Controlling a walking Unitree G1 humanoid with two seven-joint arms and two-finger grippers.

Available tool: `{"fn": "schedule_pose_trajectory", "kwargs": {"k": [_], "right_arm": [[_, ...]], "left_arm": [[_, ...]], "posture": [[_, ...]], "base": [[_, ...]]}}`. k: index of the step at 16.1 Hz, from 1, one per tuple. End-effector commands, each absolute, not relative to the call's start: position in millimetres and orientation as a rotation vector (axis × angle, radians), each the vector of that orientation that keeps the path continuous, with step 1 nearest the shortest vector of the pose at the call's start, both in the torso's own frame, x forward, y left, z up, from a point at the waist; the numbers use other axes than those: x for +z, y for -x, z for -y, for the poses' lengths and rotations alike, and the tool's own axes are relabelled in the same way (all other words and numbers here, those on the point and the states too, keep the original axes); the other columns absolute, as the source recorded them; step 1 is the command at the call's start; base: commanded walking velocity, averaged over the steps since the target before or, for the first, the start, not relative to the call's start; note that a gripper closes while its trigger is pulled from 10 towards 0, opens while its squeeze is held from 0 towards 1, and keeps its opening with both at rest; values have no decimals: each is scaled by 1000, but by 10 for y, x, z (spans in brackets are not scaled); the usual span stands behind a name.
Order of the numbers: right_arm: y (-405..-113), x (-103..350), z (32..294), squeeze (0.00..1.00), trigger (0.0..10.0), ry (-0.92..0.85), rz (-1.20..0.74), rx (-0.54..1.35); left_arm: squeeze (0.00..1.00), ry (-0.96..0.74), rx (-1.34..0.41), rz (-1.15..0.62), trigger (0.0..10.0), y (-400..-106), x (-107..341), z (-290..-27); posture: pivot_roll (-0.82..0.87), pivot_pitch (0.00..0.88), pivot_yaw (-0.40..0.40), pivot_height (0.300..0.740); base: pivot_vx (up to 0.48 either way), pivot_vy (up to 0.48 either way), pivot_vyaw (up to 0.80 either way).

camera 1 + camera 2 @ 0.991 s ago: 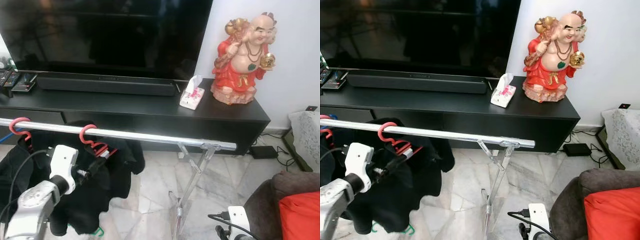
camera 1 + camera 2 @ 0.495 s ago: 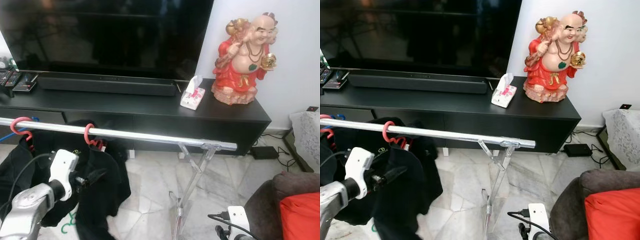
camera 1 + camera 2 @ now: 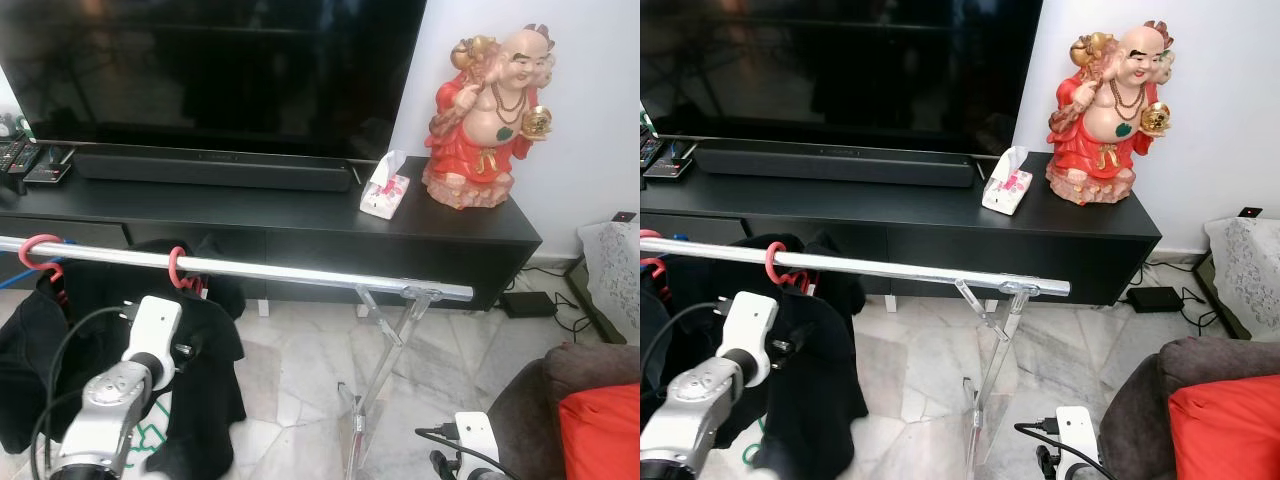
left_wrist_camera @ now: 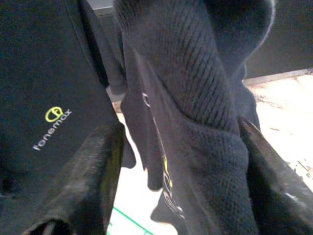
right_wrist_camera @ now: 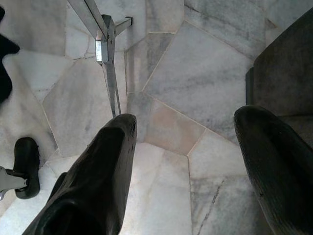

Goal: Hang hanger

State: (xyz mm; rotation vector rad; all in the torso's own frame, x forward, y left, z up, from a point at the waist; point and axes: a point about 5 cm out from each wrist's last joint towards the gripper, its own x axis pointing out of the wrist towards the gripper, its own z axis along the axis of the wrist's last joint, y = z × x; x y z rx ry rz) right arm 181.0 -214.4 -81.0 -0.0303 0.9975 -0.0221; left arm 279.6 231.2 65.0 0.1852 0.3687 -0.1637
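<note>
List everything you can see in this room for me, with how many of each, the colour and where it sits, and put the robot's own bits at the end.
Television: one, black, on the cabinet.
Soundbar: one, black, under the television.
Cabinet: one, black, against the wall.
Tissue pack: one, white and pink, on the cabinet.
Statue: one, red and gold, at the cabinet's right end.
Clothes rail: one, silver, in front of the cabinet.
Hangers: two red hooks over the rail.
Garments: black, hanging from the hangers.
Sofa: dark, with a red cushion, lower right.
Left gripper: black fingers open, either side of a garment.
Right gripper: black fingers open, low over the marble floor.
</note>
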Motion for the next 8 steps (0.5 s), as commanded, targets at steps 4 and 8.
{"fn": "schedule_pose_trajectory", "kwargs": {"k": [4,8], "right_arm": [[-1810,-805,2173,0,10000,32,-999,-31],[-1809,-807,2165,0,10000,29,-999,-32]], "left_arm": [[0,-215,-122,-371,0,-2848,646,-2313],[0,-275,-96,-357,0,-2867,664,-2314]], "posture": [[82,0,-134,740],[85,0,-131,740]], "base": [[0,0,0],[0,0,0]]}}
